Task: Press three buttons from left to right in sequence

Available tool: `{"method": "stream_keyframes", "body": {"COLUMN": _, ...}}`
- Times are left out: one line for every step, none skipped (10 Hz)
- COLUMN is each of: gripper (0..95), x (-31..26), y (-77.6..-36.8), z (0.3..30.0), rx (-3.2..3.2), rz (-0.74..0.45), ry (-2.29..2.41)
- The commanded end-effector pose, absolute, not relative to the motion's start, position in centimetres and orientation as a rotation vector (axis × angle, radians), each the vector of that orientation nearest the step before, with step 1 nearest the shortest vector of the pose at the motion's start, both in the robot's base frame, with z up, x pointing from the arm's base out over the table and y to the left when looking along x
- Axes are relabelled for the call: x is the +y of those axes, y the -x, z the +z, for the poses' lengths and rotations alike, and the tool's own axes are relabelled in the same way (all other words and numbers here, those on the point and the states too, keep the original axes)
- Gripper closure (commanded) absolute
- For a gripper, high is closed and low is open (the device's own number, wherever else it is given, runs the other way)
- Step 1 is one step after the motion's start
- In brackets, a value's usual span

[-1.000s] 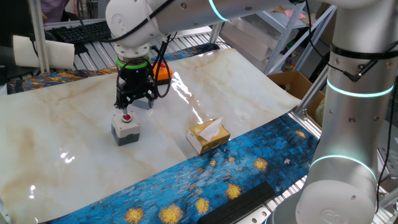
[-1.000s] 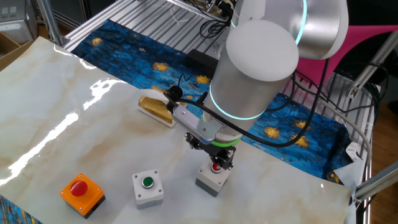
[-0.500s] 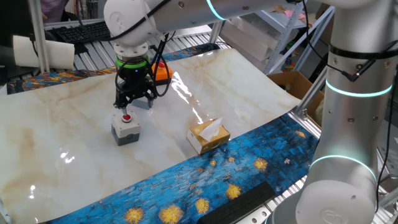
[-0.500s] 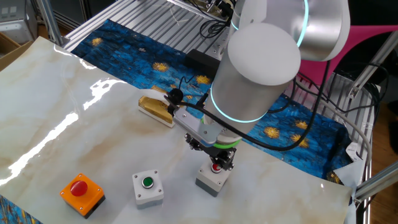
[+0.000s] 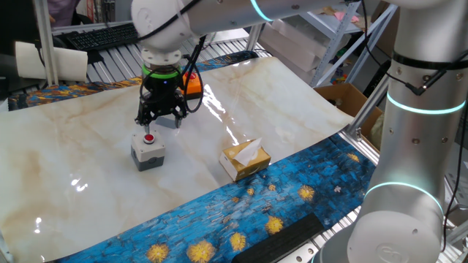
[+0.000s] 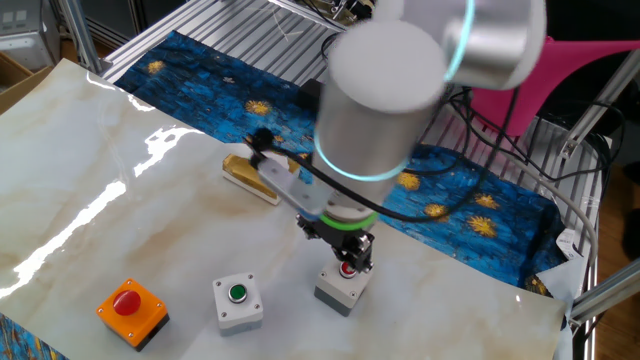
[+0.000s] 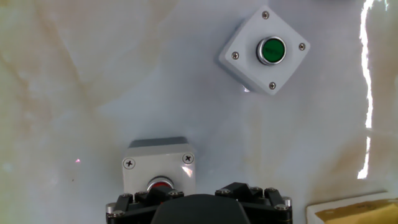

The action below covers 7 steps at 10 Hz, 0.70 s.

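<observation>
Gripper [image 5: 156,120] points straight down just above the grey box's red button [image 5: 148,139], lined up to press it (first in the row). Finger state: open. Green button [image 7: 272,50] beside it, orange box [image 6: 132,311] beyond.

A pale marble-patterned tabletop [image 5: 73,168] shines with streaks of glare, laid over a blue cloth with yellow swirls [image 5: 241,212]. Behind stand aluminium frame rails [image 6: 220,25], a keyboard [image 5: 99,35] and what may be a cardboard box [image 5: 344,98] beside the table.
</observation>
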<state>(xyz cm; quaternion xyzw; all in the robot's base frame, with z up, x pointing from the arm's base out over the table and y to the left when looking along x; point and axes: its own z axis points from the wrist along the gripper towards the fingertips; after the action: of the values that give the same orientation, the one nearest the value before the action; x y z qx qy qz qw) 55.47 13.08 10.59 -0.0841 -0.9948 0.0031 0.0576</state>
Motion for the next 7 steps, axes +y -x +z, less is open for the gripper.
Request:
{"method": "stream_keyframes", "body": {"gripper": 38.0, "x": 13.19, "y": -55.50, "z": 10.56, "rx": -3.024, "rz": -0.007, "ry": 0.240}}
{"method": "stream_keyframes", "body": {"gripper": 38.0, "x": 13.19, "y": -55.50, "z": 10.56, "rx": -3.030, "rz": -0.007, "ry": 0.239}}
{"method": "stream_keyframes", "body": {"gripper": 38.0, "x": 13.19, "y": -55.50, "z": 10.56, "rx": -3.032, "rz": -0.008, "ry": 0.236}}
{"method": "stream_keyframes", "body": {"gripper": 38.0, "x": 13.19, "y": -55.50, "z": 10.56, "rx": -3.034, "rz": -0.004, "ry": 0.249}}
{"method": "stream_keyframes", "body": {"gripper": 38.0, "x": 13.19, "y": -55.50, "z": 10.56, "rx": -3.034, "rz": -0.004, "ry": 0.263}}
{"method": "stream_keyframes", "body": {"gripper": 38.0, "x": 13.19, "y": -55.50, "z": 10.56, "rx": -3.033, "rz": 0.000, "ry": 0.276}}
{"method": "stream_keyframes", "body": {"gripper": 38.0, "x": 13.19, "y": -55.50, "z": 10.56, "rx": -3.033, "rz": 0.002, "ry": 0.283}}
